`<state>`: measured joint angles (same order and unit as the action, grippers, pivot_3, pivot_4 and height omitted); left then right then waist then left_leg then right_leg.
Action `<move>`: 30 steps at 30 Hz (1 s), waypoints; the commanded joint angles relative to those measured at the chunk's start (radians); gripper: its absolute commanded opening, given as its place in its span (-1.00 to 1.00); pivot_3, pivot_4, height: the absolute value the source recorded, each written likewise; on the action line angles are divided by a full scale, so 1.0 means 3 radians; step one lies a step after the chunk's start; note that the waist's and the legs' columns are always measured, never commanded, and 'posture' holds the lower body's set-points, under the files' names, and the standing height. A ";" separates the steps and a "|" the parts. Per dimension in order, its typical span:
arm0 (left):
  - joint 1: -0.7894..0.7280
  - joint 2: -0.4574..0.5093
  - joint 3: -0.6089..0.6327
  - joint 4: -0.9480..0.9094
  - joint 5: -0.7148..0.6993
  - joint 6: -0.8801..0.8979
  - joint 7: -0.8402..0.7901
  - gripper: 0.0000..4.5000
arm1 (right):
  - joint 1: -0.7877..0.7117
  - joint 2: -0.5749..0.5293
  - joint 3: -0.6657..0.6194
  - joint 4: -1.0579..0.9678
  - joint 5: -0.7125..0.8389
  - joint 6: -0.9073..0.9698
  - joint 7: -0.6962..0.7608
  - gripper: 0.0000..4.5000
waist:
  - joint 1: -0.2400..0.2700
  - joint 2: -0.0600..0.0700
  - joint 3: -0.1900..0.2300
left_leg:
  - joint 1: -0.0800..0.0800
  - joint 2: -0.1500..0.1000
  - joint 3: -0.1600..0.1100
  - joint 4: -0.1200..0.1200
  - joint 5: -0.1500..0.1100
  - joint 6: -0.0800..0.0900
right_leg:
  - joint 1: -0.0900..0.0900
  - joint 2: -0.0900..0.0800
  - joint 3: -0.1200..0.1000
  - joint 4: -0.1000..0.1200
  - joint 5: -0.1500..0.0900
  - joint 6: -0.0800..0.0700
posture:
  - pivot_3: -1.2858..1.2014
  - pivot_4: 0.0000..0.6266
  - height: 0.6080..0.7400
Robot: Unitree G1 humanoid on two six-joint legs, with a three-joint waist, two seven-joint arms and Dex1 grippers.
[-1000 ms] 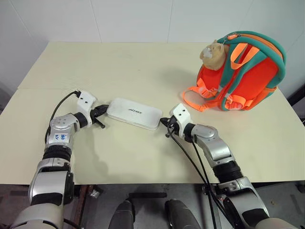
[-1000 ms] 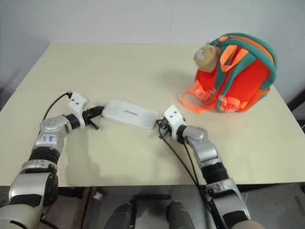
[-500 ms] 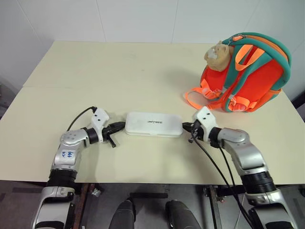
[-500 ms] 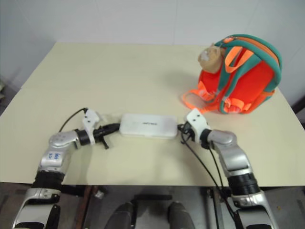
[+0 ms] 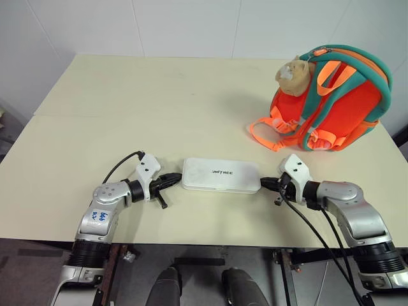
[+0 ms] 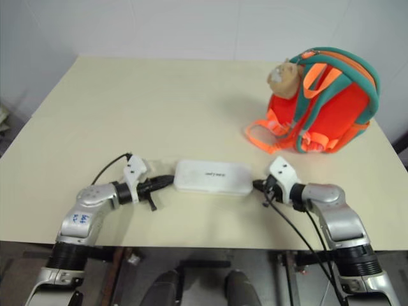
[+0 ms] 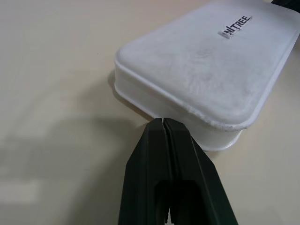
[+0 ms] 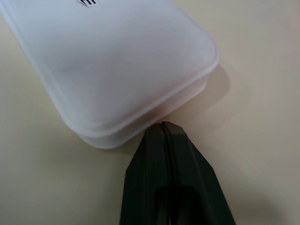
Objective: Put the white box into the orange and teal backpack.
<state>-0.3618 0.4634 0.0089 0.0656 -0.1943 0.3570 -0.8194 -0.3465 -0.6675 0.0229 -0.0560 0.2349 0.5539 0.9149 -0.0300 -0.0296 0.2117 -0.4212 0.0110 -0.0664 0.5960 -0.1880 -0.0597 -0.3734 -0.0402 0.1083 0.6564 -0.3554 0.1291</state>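
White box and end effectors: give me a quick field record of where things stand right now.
white box: flat on table, lettering up
left end effector: shut, tip at box's left end
right end effector: fingers together, tip at box's right end
orange and teal backpack: upright at far right, apart from box
box in backpack: not yet

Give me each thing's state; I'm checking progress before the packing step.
Flat white rectangular box: lying flat on the table, lid on, squeezed end to end between both grippers.
Orange and teal backpack: upright, apart from the box.
Left gripper: shut, tip against the box's end.
Right gripper: shut, tip against the opposite end.
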 commanded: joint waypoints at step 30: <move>-0.1370 0.0221 -0.0393 0.1326 -0.0686 0.2254 -0.1042 0.98 | -0.1164 -0.0360 0.0061 0.0210 0.1011 0.2419 0.0010 1.00 | 0.0012 0.0004 0.0003 | -0.0009 -0.0006 0.0000 -0.0007 -0.0002 0.0001 | -0.0006 -0.0007 -0.0002 -0.0012 -0.0005 0.0001 | 0.03 -0.52 1.00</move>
<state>-0.7858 0.5464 -0.0599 0.4415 -0.4086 1.0154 -1.1316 -0.6914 -0.7722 0.0468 0.0104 0.5388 1.3014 0.9214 -0.0264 -0.0283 0.2126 -0.4238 0.0087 -0.0664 0.5940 -0.1888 -0.0592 -0.3750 -0.0427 0.1076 0.6529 -0.3567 0.1294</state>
